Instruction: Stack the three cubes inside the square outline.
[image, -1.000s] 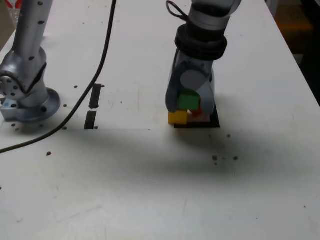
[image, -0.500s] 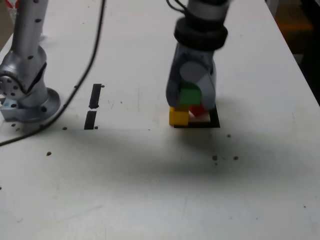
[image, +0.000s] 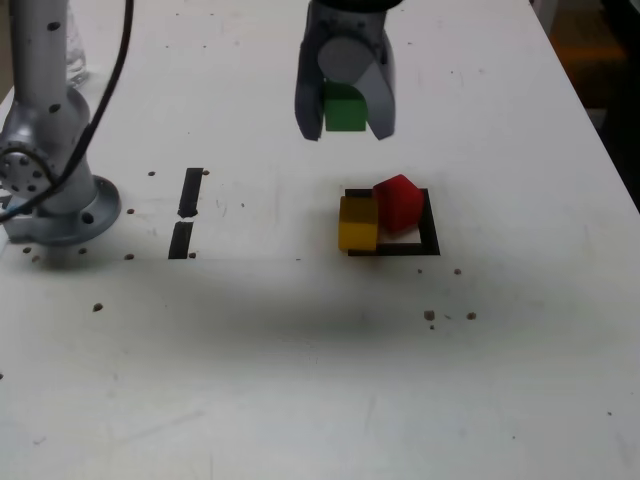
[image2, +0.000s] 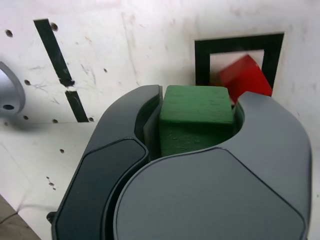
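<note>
Lifted clear, the gripper (image: 345, 128) clamps one green cube (image: 345, 108); one yellow cube (image: 358, 223), one red cube (image: 398, 203) remain below.

exterior view high, facing down the table (image: 300, 380); wrist view close; both share square outline (image: 432, 235)

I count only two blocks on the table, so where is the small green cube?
The small green cube is clamped in the grey pincer, off the table; in the exterior view it sits above and left of the black tape square.
</note>
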